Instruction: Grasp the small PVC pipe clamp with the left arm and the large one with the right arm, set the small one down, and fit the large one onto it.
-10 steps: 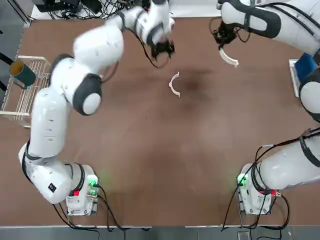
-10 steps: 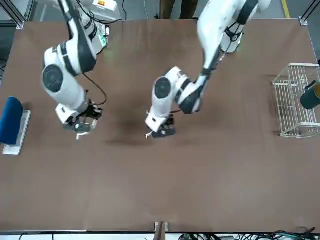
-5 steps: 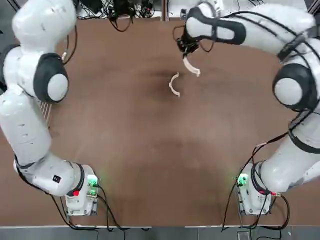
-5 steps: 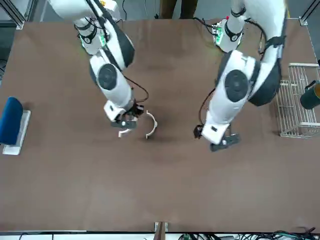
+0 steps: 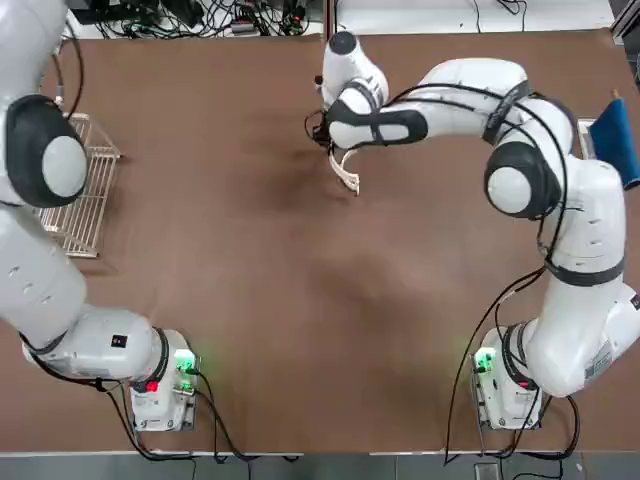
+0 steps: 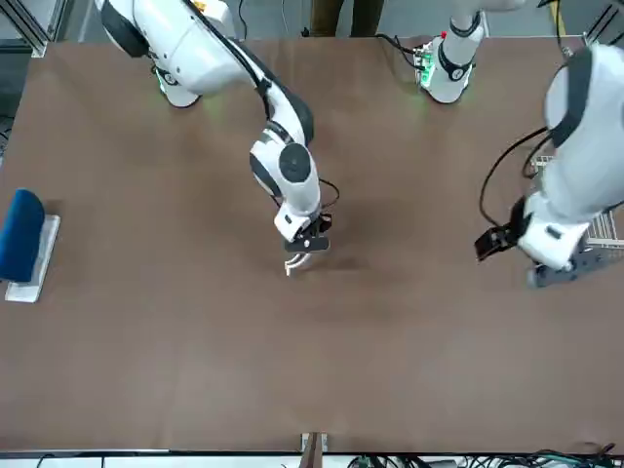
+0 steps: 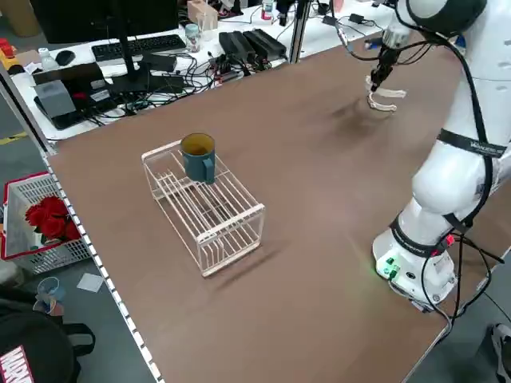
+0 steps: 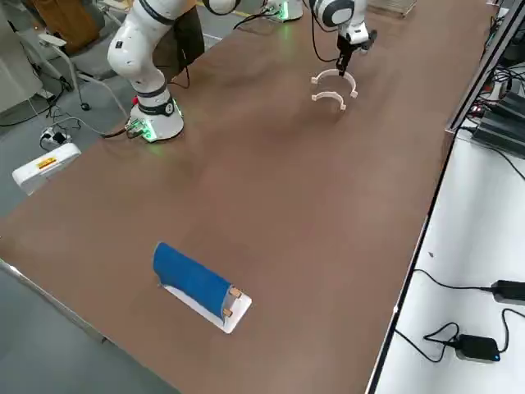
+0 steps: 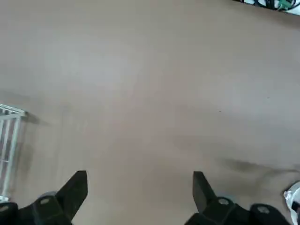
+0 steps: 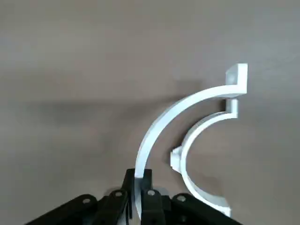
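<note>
The large one [image 10: 174,117] is pinched by its lower end in the clenched right gripper [image 10: 139,187], its arc arched just over the small PVC pipe clamp [image 10: 197,154], which lies on the table [image 5: 300,300] near the far middle. Two white clamps are counted (one wide, one narrow). The left gripper [image 9: 139,194], spread wide and empty, is held over bare table beside the wire rack [image 5: 85,190]. No legible writing is seen.
</note>
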